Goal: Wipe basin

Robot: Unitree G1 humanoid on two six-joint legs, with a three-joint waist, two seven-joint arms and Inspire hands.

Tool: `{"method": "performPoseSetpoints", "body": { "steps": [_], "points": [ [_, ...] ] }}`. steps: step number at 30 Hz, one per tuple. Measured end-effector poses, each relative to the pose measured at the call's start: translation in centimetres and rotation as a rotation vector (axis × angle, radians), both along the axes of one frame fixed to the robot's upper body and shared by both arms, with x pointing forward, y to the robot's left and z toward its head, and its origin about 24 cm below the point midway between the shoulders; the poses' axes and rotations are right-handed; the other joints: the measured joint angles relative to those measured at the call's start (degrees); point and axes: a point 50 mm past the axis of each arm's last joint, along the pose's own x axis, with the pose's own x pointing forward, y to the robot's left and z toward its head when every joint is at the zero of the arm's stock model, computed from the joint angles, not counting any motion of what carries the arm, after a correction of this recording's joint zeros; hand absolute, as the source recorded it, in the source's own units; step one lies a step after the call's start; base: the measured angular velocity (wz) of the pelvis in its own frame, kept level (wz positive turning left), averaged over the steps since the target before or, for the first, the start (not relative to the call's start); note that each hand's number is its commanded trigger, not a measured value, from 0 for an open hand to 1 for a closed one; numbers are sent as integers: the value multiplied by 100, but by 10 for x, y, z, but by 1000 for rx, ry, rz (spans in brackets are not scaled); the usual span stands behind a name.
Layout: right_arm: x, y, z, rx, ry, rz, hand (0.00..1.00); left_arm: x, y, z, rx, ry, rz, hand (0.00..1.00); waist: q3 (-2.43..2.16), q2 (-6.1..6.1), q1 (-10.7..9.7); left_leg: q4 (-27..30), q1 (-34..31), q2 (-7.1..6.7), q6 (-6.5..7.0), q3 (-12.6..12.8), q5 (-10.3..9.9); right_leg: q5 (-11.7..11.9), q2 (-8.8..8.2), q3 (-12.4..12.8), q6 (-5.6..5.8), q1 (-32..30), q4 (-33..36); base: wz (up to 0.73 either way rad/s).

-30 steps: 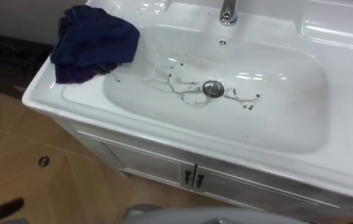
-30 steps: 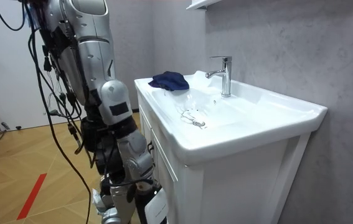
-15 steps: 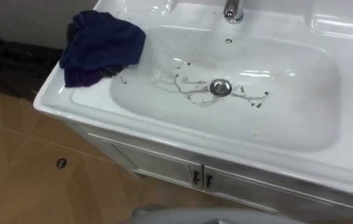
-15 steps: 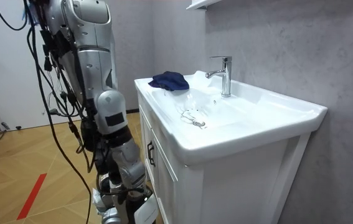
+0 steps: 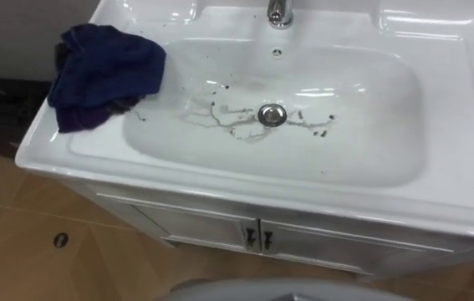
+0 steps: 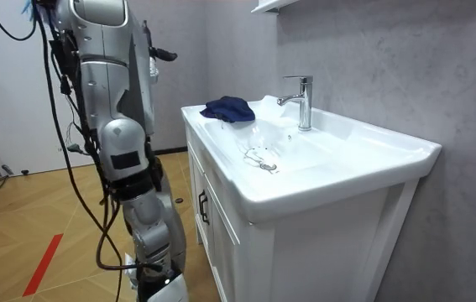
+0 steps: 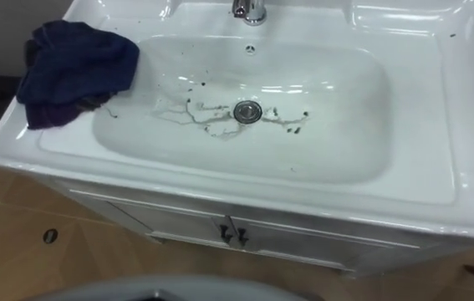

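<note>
A: Upper left of the eye view, what lies there?
B: 1 dark blue cloth [image 5: 103,71], bunched on the basin [image 5: 44,150] rim beside the bowl. Dirty streaks [image 5: 220,113] flank the drain [image 5: 272,114].
A: And the right hand [image 6: 164,283]?
B: Low beside the cabinet [image 6: 221,235] in the room view. I cannot tell how its fingers are.

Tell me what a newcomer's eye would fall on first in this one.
The dark blue cloth, bunched on the left rim of the white basin, stands out most against all that white. Next come the dark streaks and specks spread across the bottom of the bowl on both sides of the drain, in line with the faucet at the back.
</note>
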Motion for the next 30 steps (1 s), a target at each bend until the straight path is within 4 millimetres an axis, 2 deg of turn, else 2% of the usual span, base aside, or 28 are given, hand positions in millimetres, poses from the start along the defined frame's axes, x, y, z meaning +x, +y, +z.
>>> {"method": "performPoseSetpoints", "body": {
  "steps": [5,8,10,13,15,18,22,26,28,30],
  "points": [
    [-9,3,0,29,36,-6,0,16,-12,-4,-8,46,-111,0,2,6,-32,3,14,16,-1,86,0,6,21,95,-9,-34,42,-11],
    [-13,3,0,41,46,-10,0,24,-18,-4,28,114,-158,0,-12,9,-71,15,15,24,-1,116,0,7,21,110,-11,-36,38,-5],
    [-13,3,0,40,46,-14,0,29,-20,-1,53,129,-173,0,20,-21,-151,12,12,23,-1,116,0,8,21,130,-11,-55,52,-4],
    [-12,3,0,47,54,-6,0,44,-27,6,99,158,-202,0,54,-31,-158,2,-6,22,-1,106,0,7,18,149,-10,-91,87,0],
    [-10,3,0,60,55,-11,0,50,-30,7,130,198,-215,0,61,-48,-187,-4,-3,19,-1,116,0,7,20,190,-10,-100,96,-5],
    [-7,4,0,71,53,-11,0,56,-35,5,156,280,-246,0,54,-72,-256,-6,1,15,-1,154,0,8,29,236,-9,-116,96,-7],
    [-6,4,0,78,48,-26,0,62,-40,0,167,374,-278,0,-3,-93,-319,1,-3,27,-1,244,1,13,44,287,-18,-168,114,-11],
    [-10,3,0,60,63,-35,0,77,-44,-1,186,433,-293,0,-3,-122,-333,5,4,80,-1,290,1,65,64,279,-31,-147,108,-3],
    [-9,2,0,49,63,-39,0,89,-41,-5,179,492,-304,0,8,-104,-430,12,13,93,-1,280,1,103,83,259,-36,-92,46,5],
    [-7,1,0,40,50,-54,0,93,-40,-9,174,532,-314,0,20,-58,-499,13,19,103,-1,283,1,132,95,270,-40,-86,16,-2]
  ]
}}
